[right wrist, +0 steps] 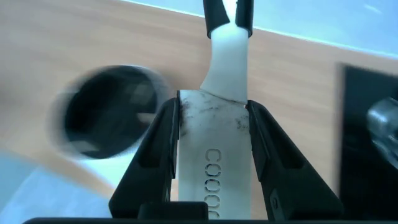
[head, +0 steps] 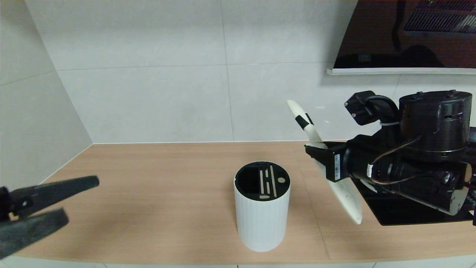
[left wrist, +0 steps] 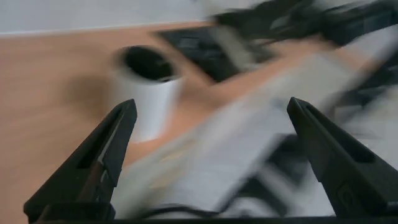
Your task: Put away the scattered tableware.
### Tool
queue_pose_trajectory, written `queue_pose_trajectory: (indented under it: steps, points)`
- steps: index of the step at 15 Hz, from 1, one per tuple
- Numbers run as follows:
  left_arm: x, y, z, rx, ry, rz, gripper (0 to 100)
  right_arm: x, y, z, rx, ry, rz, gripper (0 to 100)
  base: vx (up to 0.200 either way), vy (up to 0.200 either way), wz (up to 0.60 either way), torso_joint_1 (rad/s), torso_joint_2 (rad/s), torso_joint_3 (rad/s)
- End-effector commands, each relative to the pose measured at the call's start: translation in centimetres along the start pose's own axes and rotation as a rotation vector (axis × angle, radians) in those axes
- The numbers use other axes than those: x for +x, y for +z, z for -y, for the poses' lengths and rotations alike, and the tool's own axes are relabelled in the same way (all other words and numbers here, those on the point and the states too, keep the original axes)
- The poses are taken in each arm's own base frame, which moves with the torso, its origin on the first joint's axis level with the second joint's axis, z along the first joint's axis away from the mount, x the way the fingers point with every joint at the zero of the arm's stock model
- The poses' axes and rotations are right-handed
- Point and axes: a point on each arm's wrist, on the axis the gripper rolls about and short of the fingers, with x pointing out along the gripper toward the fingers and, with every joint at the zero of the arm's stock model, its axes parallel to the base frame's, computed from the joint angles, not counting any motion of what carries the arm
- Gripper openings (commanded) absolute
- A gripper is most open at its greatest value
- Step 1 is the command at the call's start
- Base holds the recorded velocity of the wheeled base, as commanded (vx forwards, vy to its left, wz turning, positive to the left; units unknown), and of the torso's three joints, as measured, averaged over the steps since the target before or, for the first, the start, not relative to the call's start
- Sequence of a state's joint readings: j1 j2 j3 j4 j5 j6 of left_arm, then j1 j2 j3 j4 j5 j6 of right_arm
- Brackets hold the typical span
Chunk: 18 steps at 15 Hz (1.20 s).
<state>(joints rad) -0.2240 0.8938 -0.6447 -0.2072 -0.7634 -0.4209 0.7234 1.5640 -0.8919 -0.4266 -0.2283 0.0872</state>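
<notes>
A white ribbed cylinder holder (head: 262,216) with a black slotted top stands on the wooden counter (head: 167,186) near its front edge. My right gripper (head: 316,152) is shut on a white knife (head: 344,193), held in the air to the right of the holder. The knife is tilted, its black-banded handle up toward the wall and its tip down. In the right wrist view the knife (right wrist: 214,149) sits between the fingers of the right gripper (right wrist: 213,109), with the holder (right wrist: 106,118) beside and below. My left gripper (head: 80,199) is open at the front left, its (left wrist: 211,112) fingers wide apart, facing the holder (left wrist: 146,87).
A black cooktop (head: 409,214) is set into the counter at the right, under my right arm. A dark range hood (head: 409,33) hangs at the upper right. Tiled walls close the back and left. Bare counter lies between the left gripper and the holder.
</notes>
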Motion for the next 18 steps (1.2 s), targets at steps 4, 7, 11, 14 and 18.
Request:
queue_pose_trajectory:
  steps: [4, 7, 11, 14, 18]
  points:
    - [6.2, -0.6, -3.7, -0.288, -0.100, -0.078, 100, -0.5, 0.0, -4.4, -0.020, 0.118, 0.005, 0, 0.000, 0.000, 0.00, 0.000, 0.00, 0.000]
    - [9.1, -1.9, -5.2, -0.345, -0.087, -0.064, 100, -1.5, -1.0, -6.3, 0.004, 0.149, -0.015, 0, 0.000, 0.000, 0.00, 0.000, 0.00, 0.000]
    - [14.9, -4.3, -5.0, -0.407, 0.003, 0.008, 100, -1.4, -2.2, -8.6, 0.025, 0.213, -0.057, 0, 0.000, 0.000, 0.00, 0.000, 0.00, 0.000]
    - [17.4, -5.7, -6.0, -0.416, 0.053, 0.063, 100, -1.1, -2.5, -8.8, 0.027, 0.214, -0.066, 0, 0.000, 0.000, 0.00, 0.000, 0.00, 0.000]
    - [17.8, -6.1, -6.0, -0.404, 0.054, 0.072, 100, -1.6, -2.3, -9.3, 0.042, 0.237, -0.058, 0, 0.000, 0.000, 0.00, 0.000, 0.00, 0.000]
